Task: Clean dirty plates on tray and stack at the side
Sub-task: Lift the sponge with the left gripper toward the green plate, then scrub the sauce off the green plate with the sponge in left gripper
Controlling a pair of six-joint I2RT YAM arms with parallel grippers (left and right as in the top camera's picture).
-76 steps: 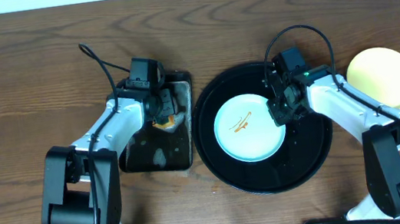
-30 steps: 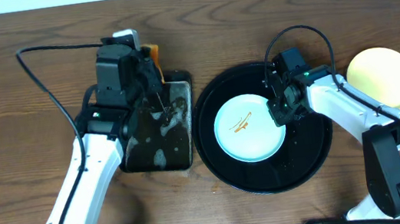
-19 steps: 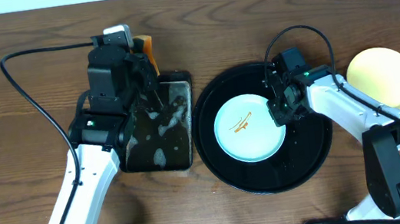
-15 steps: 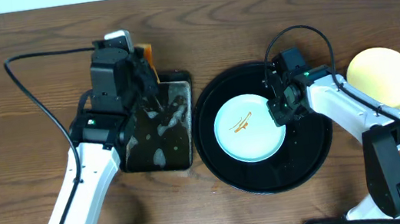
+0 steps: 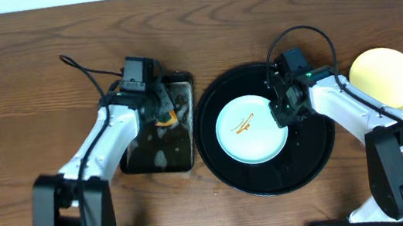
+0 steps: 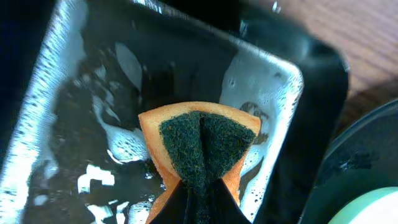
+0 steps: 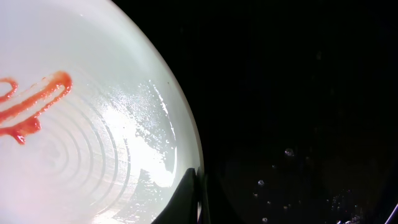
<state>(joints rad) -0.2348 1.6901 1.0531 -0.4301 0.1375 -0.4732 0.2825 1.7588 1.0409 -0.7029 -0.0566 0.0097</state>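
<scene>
A pale mint-blue plate [image 5: 250, 139] with an orange sauce squiggle [image 5: 243, 125] lies in the round black tray [image 5: 314, 164]. My right gripper [image 5: 279, 112] is shut on that plate's right rim. The right wrist view shows the rim pinched between the fingers [image 7: 198, 199], the plate [image 7: 93, 137] and the red sauce [image 7: 34, 102]. A clean pale yellow plate [image 5: 386, 78] rests on the table right of the tray. My left gripper [image 5: 160, 112] is shut on an orange sponge [image 6: 200, 140] with a dark green scrub face, folded and held low over the soapy pan [image 6: 277, 81].
The rectangular black pan [image 5: 153, 157] holds foamy water and sits just left of the tray, their rims nearly touching. The tray rim [image 6: 364, 155] and the plate's edge [image 6: 376, 211] show at the lower right of the left wrist view. Cables loop behind both arms.
My left arm, raised behind the pan with the sponge a second ago, has come down so the sponge is back over the pan. The right arm and plate have not moved.
</scene>
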